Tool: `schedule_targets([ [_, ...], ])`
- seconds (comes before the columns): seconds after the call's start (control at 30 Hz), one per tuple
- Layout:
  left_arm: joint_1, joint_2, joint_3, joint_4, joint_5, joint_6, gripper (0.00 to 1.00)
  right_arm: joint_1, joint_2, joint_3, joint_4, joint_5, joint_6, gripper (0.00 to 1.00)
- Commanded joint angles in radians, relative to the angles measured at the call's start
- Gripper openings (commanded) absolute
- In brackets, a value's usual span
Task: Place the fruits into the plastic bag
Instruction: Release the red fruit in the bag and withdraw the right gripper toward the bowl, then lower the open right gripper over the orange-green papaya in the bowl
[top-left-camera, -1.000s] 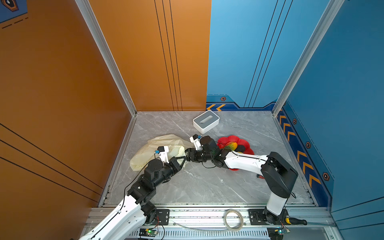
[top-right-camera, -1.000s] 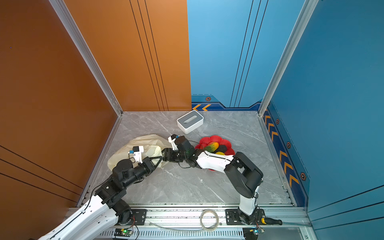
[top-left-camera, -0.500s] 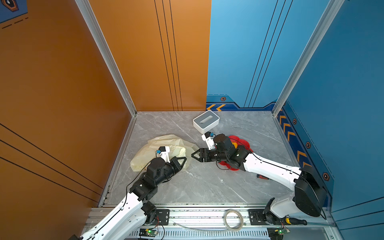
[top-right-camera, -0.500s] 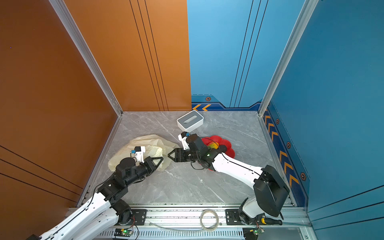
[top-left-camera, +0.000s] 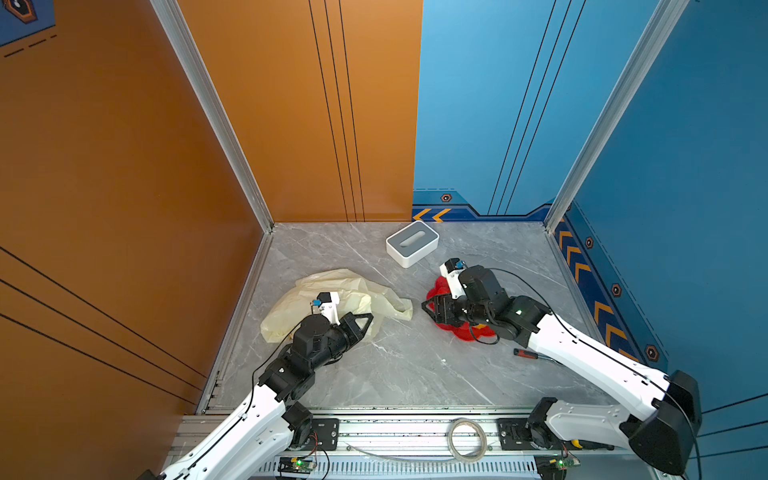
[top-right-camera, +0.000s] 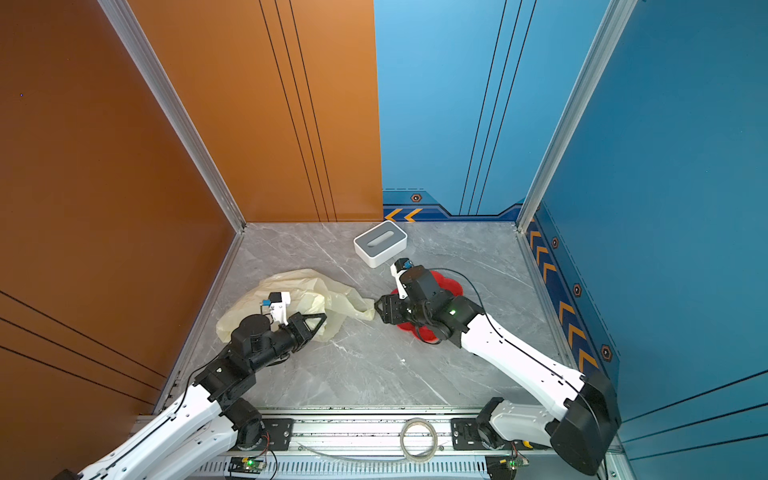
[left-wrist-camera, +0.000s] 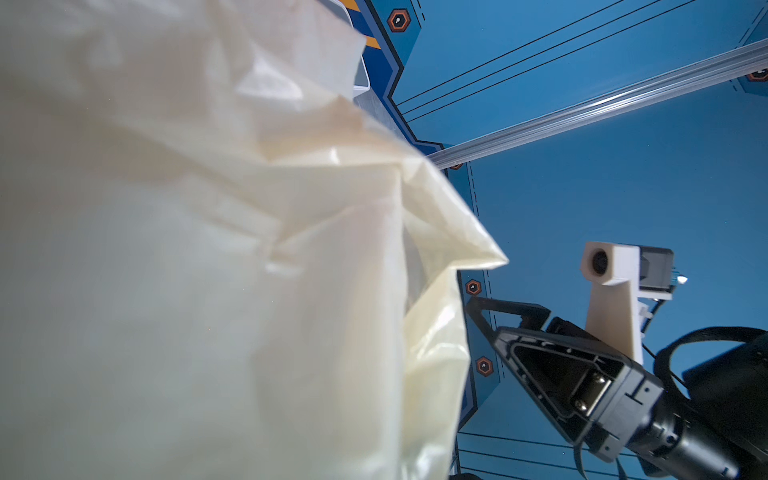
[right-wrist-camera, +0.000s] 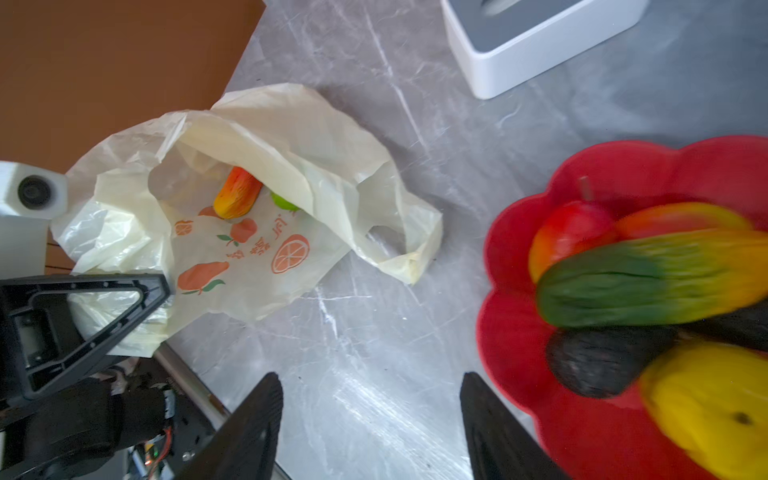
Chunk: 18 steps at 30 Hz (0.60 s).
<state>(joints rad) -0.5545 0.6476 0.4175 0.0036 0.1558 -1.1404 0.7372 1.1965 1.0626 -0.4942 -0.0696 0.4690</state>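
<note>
My right gripper (right-wrist-camera: 370, 378) stands wide with nothing between the jaws, high over the bare table (right-wrist-camera: 374, 316) in the gap between the plastic bag (right-wrist-camera: 266, 137) and the red dish (right-wrist-camera: 511, 332). In both top views the gripper points toward the bag, with its tips at the dish's near rim. So the fruits not yet bagged lie off to one side and back under my own wrist, not ahead of me. As I judge it, the next move turns on that: I must swing away from the bag and over the dish before I close on anything.

A long green-and-yellow fruit (right-wrist-camera: 648, 282) lies across the top of the pile. A red-and-yellow mango (right-wrist-camera: 569, 232) sits beside it, and a dark avocado (right-wrist-camera: 602, 365) and a yellow fruit (right-wrist-camera: 715, 411) lie on its other side. Its long axis runs roughly along the line from one of my jaws to the other. I would likely need to turn the wrist to take it across its narrow width — though the wrist view is blurred there.

My left gripper (right-wrist-camera: 160, 286) is pinched shut on the bag's crumpled edge and holds the mouth up and open toward the dish. An orange-red mango (right-wrist-camera: 237, 193) and a green fruit (right-wrist-camera: 284, 201) already lie inside. That arm is occupied and well apart from the dish — the right one is plainly nearer.
</note>
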Motion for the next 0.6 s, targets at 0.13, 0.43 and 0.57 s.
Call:
schedule_targets([
  [0.13, 0.015, -0.008, 0.030, -0.032, 0.007, 0.033, 0.00, -0.105, -0.157, 0.092, -0.179, 0.169, -0.130, 1.00],
  [0.43, 0.016, -0.018, 0.049, -0.069, 0.003, 0.045, 0.00, -0.281, -0.282, 0.112, -0.180, 0.056, -0.038, 1.00],
  [0.57, 0.016, -0.028, 0.049, -0.083, -0.002, 0.045, 0.00, -0.361, -0.247, 0.163, -0.220, -0.088, 0.043, 1.00],
])
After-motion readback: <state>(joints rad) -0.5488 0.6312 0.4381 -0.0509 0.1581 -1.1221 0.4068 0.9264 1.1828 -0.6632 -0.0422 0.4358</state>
